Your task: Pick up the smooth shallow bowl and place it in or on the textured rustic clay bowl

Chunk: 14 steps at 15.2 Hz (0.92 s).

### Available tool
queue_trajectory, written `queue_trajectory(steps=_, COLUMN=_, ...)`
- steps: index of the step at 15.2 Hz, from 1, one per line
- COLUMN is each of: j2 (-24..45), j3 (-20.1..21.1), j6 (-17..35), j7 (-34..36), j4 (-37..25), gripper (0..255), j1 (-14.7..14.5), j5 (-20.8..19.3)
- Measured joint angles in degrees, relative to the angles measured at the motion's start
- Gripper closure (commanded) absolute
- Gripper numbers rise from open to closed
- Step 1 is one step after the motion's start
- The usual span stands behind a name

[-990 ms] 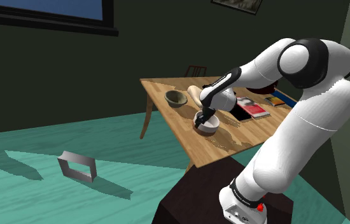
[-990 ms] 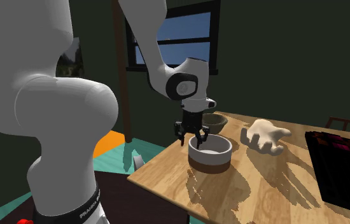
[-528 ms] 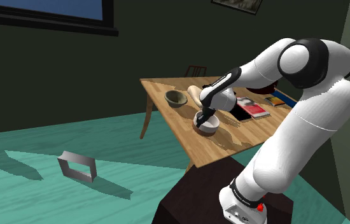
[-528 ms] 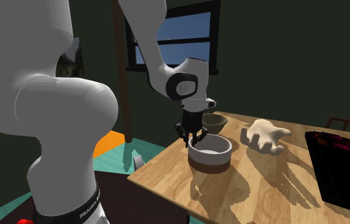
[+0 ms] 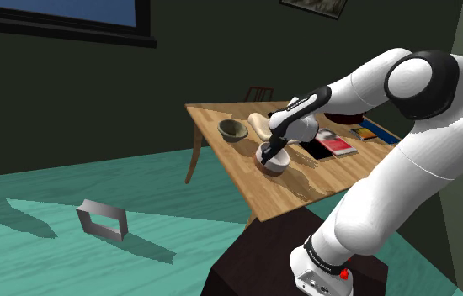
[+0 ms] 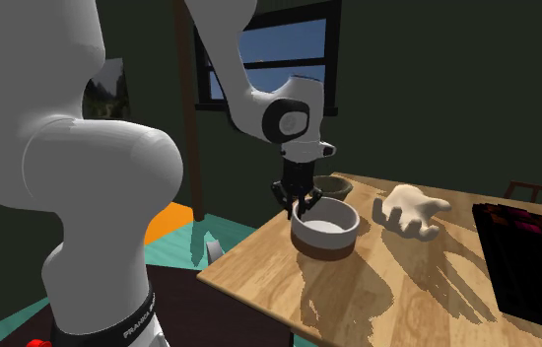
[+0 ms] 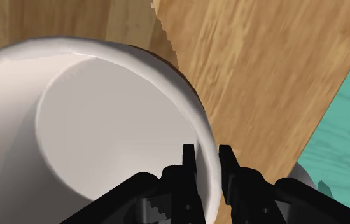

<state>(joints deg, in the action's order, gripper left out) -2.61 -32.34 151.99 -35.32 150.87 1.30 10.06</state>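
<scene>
Change: white bowl (image 6: 330, 233) now off the table (image 6: 407, 296) — tilted | claw: gripper (image 6: 297, 204) clenched on its rim | next: carry to olive clay bowl (image 5: 232, 129)

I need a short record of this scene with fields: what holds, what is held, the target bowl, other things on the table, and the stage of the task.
holder: gripper, shut on the rim of the white bowl, one finger inside and one outside
held: white bowl, brown base, tilted, seemingly just off the table
target: olive-brown bowl, standing apart, beyond the white bowl
also on table: cream hand-shaped object; red book
stage: white bowl grasped, not yet placed
</scene>
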Motion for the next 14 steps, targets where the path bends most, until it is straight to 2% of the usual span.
queue_trajectory(steps=6, j2=-5.38, j3=0.54, j6=-4.77, j7=4.84, j4=-0.38, gripper=255, j1=1.58, j5=-6.43)
queue_trajectory(steps=14, j2=-11.43, j3=2.22, j6=-12.06, j7=9.08, j4=-2.35, gripper=255, j1=3.43, j5=-11.41)
